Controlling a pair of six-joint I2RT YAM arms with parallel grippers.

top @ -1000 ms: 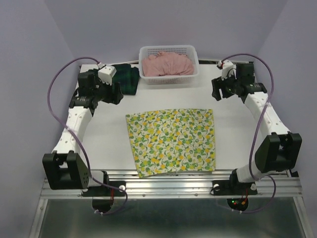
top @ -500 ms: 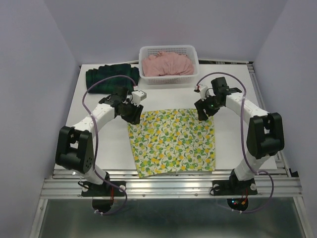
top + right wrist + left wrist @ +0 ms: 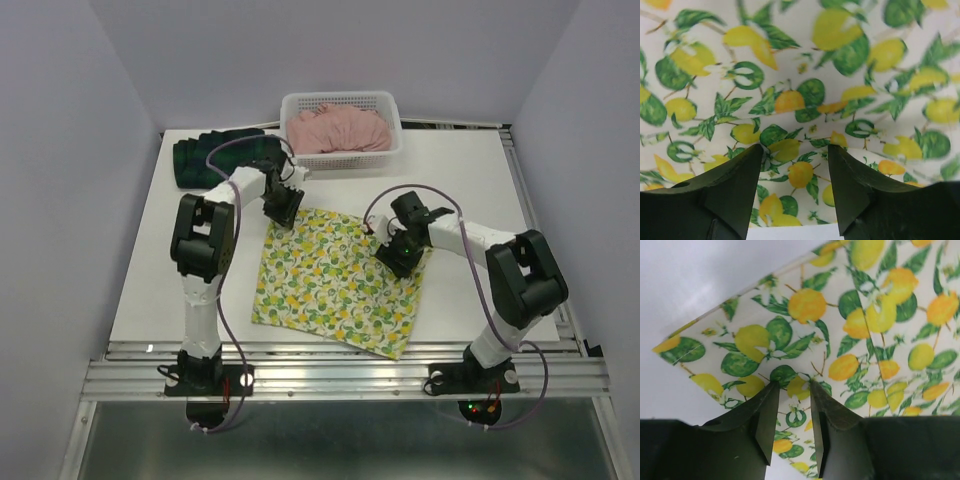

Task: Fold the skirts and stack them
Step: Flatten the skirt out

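The lemon-print skirt point(image 3: 330, 285) lies flat and skewed on the table. My left gripper point(image 3: 283, 207) is over its far left corner. In the left wrist view the skirt point(image 3: 875, 325) lies flat under the left gripper point(image 3: 792, 387), whose jaws stand a little apart with nothing between them. My right gripper point(image 3: 397, 252) is over the skirt's right part. In the right wrist view the right gripper point(image 3: 795, 150) is open just above the print point(image 3: 790, 100). The plaid skirt point(image 3: 205, 160) lies folded at the far left. The pink skirt point(image 3: 335, 130) sits in the basket.
The white lattice basket point(image 3: 340, 98) stands at the back middle of the table point(image 3: 470, 170). Both arms reach inward across the table, elbows near the front. Purple walls close in both sides.
Both arms swung in from the sides onto the lemon-print skirt. The skirt has turned clockwise, its far left corner shifted toward the back.
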